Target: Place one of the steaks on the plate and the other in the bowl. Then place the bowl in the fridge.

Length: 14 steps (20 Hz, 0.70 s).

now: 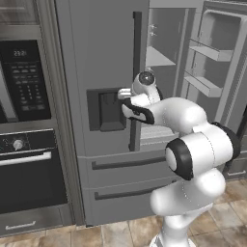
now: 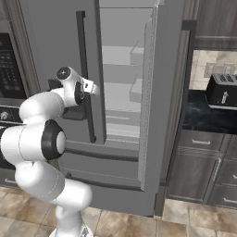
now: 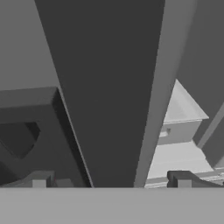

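The tall grey fridge [image 1: 96, 53] [image 2: 46, 41] stands straight ahead, its left door closed and its right door [image 1: 219, 58] [image 2: 155, 92] swung open on bare white shelves [image 2: 118, 55]. My gripper [image 1: 124, 93] [image 2: 93, 87] [image 3: 111, 179] is open at the left door's dark vertical handle [image 1: 136, 82] [image 2: 85, 74] [image 3: 109, 87], beside the dark dispenser panel [image 1: 107, 110]. In the hand view the handle runs up between my two fingertips [image 3: 39, 180], which do not touch it. The steaks, the plate and the bowl are out of view.
A black wall oven [image 1: 29, 169] with a control panel [image 1: 24, 77] above it stands left of the fridge. To the right is a dark counter [image 2: 203, 115] with a black toaster [image 2: 223, 90] over dark drawers [image 2: 199, 171]. The fridge's lower drawers [image 1: 125, 185] sit below my hand.
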Tool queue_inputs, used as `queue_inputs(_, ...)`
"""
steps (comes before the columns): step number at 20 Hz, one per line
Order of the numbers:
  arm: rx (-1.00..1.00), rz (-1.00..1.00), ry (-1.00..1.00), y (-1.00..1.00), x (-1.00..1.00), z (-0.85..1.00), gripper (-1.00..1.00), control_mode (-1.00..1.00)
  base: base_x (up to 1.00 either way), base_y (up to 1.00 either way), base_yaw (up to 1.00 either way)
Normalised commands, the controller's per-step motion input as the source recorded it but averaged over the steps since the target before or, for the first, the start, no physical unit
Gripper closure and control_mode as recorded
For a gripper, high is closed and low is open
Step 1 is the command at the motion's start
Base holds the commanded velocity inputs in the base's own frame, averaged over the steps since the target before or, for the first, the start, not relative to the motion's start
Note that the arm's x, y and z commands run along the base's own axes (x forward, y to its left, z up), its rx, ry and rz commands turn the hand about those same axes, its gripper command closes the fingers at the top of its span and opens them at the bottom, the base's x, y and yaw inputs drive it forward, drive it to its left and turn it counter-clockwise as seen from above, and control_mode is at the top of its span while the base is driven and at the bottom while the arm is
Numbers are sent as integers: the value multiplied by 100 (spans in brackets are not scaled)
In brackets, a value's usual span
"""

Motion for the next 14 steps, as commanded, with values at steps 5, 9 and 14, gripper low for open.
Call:
queue_inputs(5,-2,0,-5,1,26,0,-100,-100,0,0,0)
queue_inputs(9,0,0,-8,0,20,0,100,-100,0,0,0)
queue_inputs(14,0,0,-3,0,13,1,100,-100,0,0,0)
